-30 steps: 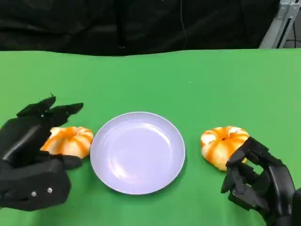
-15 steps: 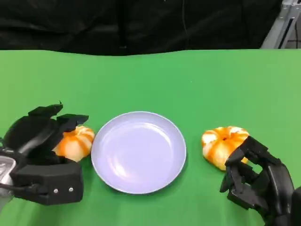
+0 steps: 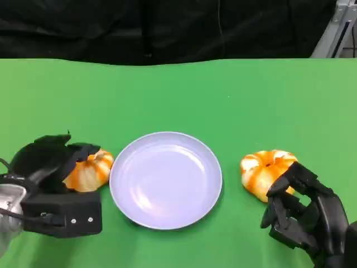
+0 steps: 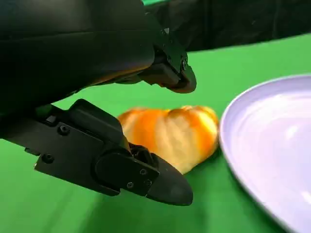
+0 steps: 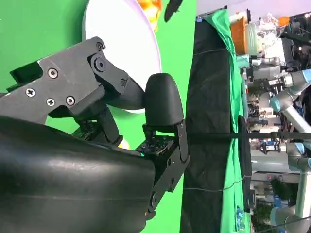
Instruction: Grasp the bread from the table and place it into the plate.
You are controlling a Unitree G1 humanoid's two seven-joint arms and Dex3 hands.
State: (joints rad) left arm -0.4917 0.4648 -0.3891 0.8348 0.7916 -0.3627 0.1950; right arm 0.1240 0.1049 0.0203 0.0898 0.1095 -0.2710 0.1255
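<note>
Green cloth table [image 3: 184,95], flat and even, running back to a straight far edge. Behind it a black curtain [image 3: 167,28] fills the background; a bit of grey metal frame [image 3: 334,30] shows at the far right corner. Right wrist view looks past the table edge to black drape and a cluttered lab area with light-blue robot arms [image 5: 286,104], too small to make out more.

Pale lavender plate [image 3: 165,180] sits centre, nothing in it.

Two pumpkin-shaped orange-and-white breads. Left bread [image 3: 89,170] lies on the cloth just beside the plate's left rim. Left hand [image 3: 53,173] is over and around it: fingers [image 4: 170,73] arch above the bread [image 4: 170,136], thumb low on the near side. Left wrist view shows a gap between the upper fingers and the bread, so the hand is spread, cupping but not clamped. Bread rests on the table.

Right bread [image 3: 265,173] is on the cloth, near the plate's right rim with a strip of green between. Right hand [image 3: 301,215] sits just on the near side of it, fingers curled inward, nothing in them. Can't tell if fingertips touch the bread.
</note>
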